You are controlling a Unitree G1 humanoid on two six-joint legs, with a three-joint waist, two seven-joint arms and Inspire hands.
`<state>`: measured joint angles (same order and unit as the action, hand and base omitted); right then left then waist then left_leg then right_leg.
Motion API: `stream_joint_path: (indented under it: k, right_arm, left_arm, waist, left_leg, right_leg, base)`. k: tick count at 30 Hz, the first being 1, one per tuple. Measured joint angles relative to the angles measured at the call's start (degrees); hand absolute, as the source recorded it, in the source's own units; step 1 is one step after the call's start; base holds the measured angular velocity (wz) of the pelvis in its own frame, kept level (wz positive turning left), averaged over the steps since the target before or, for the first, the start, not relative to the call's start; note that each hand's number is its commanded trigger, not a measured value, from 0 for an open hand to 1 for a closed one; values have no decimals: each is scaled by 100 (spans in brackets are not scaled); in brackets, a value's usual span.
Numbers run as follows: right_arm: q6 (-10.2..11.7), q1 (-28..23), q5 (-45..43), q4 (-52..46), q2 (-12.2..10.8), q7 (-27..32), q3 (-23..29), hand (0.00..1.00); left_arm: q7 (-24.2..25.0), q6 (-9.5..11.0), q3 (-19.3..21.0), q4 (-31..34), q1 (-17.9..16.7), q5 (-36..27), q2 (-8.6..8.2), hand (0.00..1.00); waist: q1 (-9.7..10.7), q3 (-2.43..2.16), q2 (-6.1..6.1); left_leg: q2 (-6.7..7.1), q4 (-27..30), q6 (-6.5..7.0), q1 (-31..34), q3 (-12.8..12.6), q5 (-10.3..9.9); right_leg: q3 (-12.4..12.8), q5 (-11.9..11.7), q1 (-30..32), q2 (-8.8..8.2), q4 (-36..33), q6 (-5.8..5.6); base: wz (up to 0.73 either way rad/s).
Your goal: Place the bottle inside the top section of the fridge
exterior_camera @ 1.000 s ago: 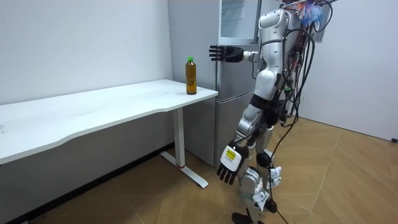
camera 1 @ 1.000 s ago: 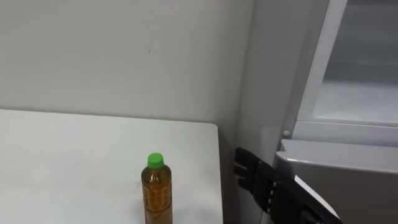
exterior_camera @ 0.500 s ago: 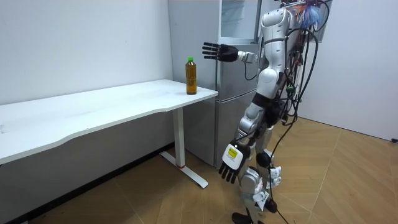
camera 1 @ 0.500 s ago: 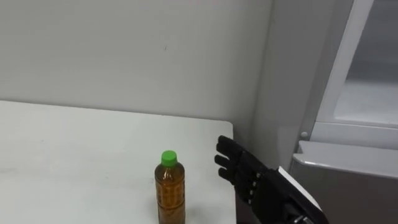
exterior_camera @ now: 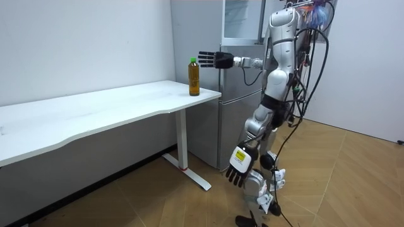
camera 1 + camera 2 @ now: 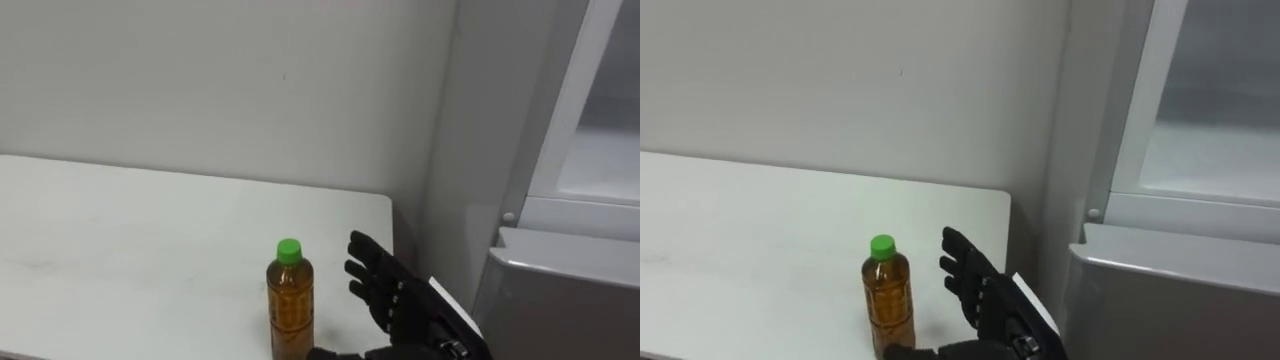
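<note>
The upright, green-capped amber plastic bottle (image 6: 289, 305) is found by the white table's (image 6: 120, 230) right edge, just left of the right hand (image 6: 392, 296), whose fingers are spread.

No text can be read, even on the bottle (image 6: 289, 310)

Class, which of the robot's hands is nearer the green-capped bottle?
Right. The right hand is raised open just beside the bottle; the left hand hangs low by the leg.
</note>
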<state>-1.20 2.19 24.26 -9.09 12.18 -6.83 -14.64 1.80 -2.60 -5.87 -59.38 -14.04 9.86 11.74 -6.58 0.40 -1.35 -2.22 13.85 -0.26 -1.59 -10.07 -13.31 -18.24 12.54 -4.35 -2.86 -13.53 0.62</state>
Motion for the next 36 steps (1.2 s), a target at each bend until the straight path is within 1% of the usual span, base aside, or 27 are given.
stream_joint_path:
  k: [1,3,5,7,10,12,14,16,19,24,25,28,32,36]
  right_arm:
    - [60,72,-10,87,-53,76,-4,0]
    - [111,126,-15,176,-108,261,5,0]
    - [171,128,-50,234,-127,493,5,0]
    - [249,128,-53,321,-130,693,6,0]
    - [270,128,-209,340,-128,1079,7,0]
    - [326,128,-231,344,-128,1281,7,0]
    - [483,133,-257,440,-125,1495,2,0]
    - [533,133,-256,559,-125,1657,-1,0]
    - [535,133,-255,662,-124,1902,-41,0]
    - [542,181,-261,912,-115,2156,-100,0]
    - [542,219,-261,1009,-116,2212,-101,0]
    - [542,299,-345,1140,-115,2361,-97,0]
    - [542,536,-784,1645,-122,2435,-100,0]
    - [540,647,-914,1885,-134,2499,-107,0]
  left_arm:
    - [0,0,3,-1,-4,0,1,0]
    - [0,-1,6,1,-7,1,0,0]
    - [3,-1,10,-1,-35,94,-5,0]
    - [2,-1,12,-6,-54,225,-30,0]
    - [3,-6,11,-30,-54,277,-114,0]
    - [3,-11,10,-33,-52,335,-155,0]
    - [1,-15,8,-50,-41,336,-185,0]
    - [-2,-41,8,-71,-45,335,-193,0]
    - [-3,-128,1,-107,-51,332,-199,0]
    - [7,-242,-4,-131,8,334,-206,0]
    - [10,-248,-10,-130,23,332,-213,0]
    - [22,-316,-99,-86,58,336,-208,0]
    - [138,-346,-108,48,43,408,-208,0]
    - [141,-384,-108,201,1,430,-199,0]
  waist:
    - [-10,13,21]
    - [-16,5,6]
    - [-45,8,3]
    - [-75,14,9]
    - [-117,28,31]
    - [-129,30,35]
    - [-159,31,35]
    - [-164,31,36]
    - [-162,30,28]
    - [-171,45,39]
    - [-164,59,61]
    - [-160,73,91]
    - [-167,59,98]
    - [-175,52,111]
  left_leg:
    - [1,2,0,-13,14,0]
    - [4,11,0,-12,79,0]
    - [16,12,0,-24,103,0]
    - [27,9,0,-30,145,1]
    - [58,-18,5,-29,236,14]
    - [72,-30,9,-19,266,27]
    - [77,-34,11,-17,257,32]
    - [80,-34,13,-20,265,34]
    - [93,-29,23,-26,267,54]
    - [98,-14,28,-6,271,62]
    - [98,-14,28,7,276,62]
    - [103,3,33,46,300,65]
    - [123,80,36,69,403,67]
    - [132,108,39,99,449,69]
  right_leg:
    - [-29,0,-38,0,19,0]
    - [-94,-7,-99,0,86,-11]
    - [-143,-8,-135,-2,97,-15]
    - [-172,-8,-156,-7,110,-15]
    - [-206,-6,-162,-22,114,-19]
    - [-230,-4,-160,-31,117,-22]
    - [-220,-2,-163,-35,117,-25]
    - [-220,-1,-171,-37,117,-27]
    - [-221,1,-169,-50,117,-30]
    - [-279,1,-171,-70,116,-35]
    - [-302,1,-173,-87,112,-36]
    - [-365,2,-166,-104,113,-40]
    - [-437,7,-187,-104,113,-47]
    - [-531,8,-199,-108,113,-49]
  base:
    - [17]
    - [20]
    - [11]
    - [8]
    - [7]
    - [8]
    - [4]
    - [2]
    - [0]
    - [1]
    - [6]
    - [8]
    - [8]
    - [10]
